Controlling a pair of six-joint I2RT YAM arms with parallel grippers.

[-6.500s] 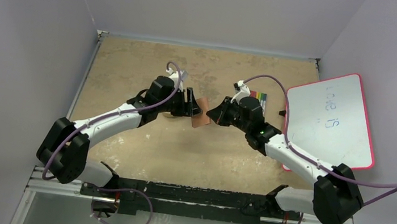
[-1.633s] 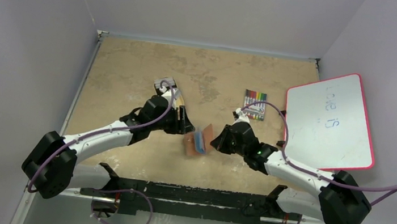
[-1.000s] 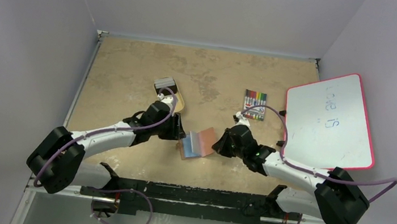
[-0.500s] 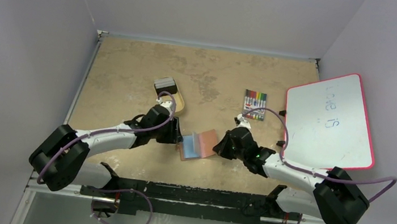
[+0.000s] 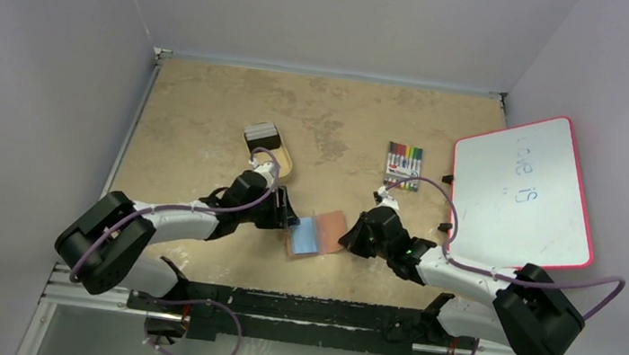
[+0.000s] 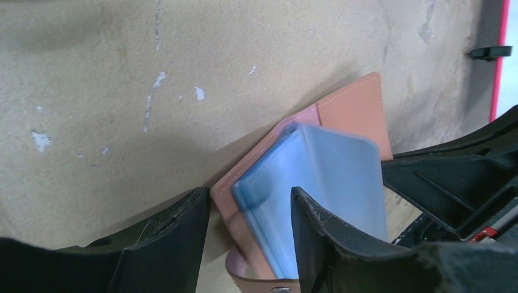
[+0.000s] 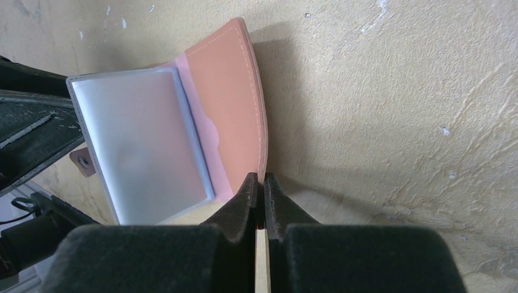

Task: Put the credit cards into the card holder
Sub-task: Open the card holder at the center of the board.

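The card holder (image 5: 315, 235) lies spread open on the table, brown outside with blue-grey pockets (image 6: 324, 177) facing up. My right gripper (image 5: 347, 236) is shut on the edge of its brown flap (image 7: 226, 91), fingertips pinched together (image 7: 257, 180). My left gripper (image 5: 290, 220) stands open astride the opposite end, one finger (image 6: 183, 232) beside the brown edge and the other finger (image 6: 317, 232) over the pockets. The credit cards (image 5: 260, 133) sit as a grey-dark stack at the far end of a tan tray (image 5: 283, 170), behind the left arm.
A pack of coloured markers (image 5: 403, 165) lies beyond the right arm. A pink-rimmed whiteboard (image 5: 522, 194) leans at the right edge. Walls close in the table on the left, back and right.
Both grippers have come lower and nearer with the card holder. It has gone from half folded to spread almost flat. The left jaws have narrowed a little.
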